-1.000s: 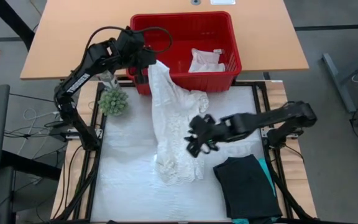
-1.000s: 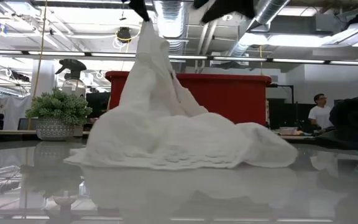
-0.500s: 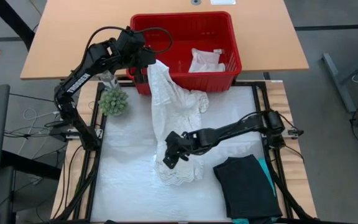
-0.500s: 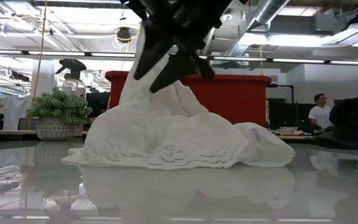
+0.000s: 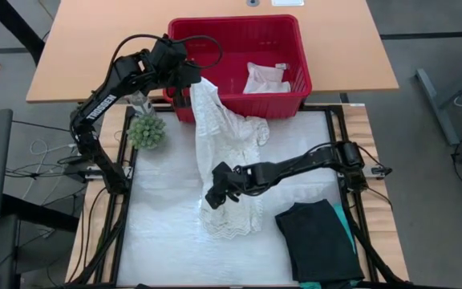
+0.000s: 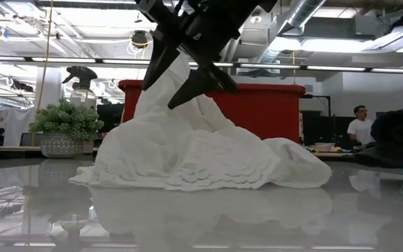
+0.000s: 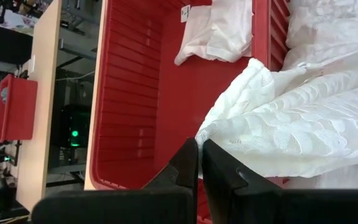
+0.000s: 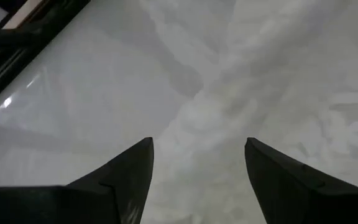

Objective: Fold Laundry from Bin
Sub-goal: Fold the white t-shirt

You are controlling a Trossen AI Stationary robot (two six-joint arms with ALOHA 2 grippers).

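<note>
— Item one, grippers: what do you hold?

— My left gripper (image 7: 199, 163) is pinched tight on one edge of the white lacy top (image 5: 229, 152), keeping it lifted just beside the near rim of the bin (image 5: 181, 30); my right gripper (image 8: 197, 165) hangs over the top's lower part with jaws spread wide, holding nothing.

— Item two, method?

— I judge the step is spreading the top flat; I should bring the right fingers onto a single edge, not a bunched fold; keep the left pinch steady; pull apart gently.

— Item three, count?

— Lacy top, one, draped from bin rim to table (image 5: 159, 233); small white cloth (image 5: 265, 79), one, in the bin; black garment (image 5: 318, 239), one, folded; teal garment (image 5: 346, 229), one, beneath it; bin, one; potted plant (image 5: 146, 131), one.
</note>
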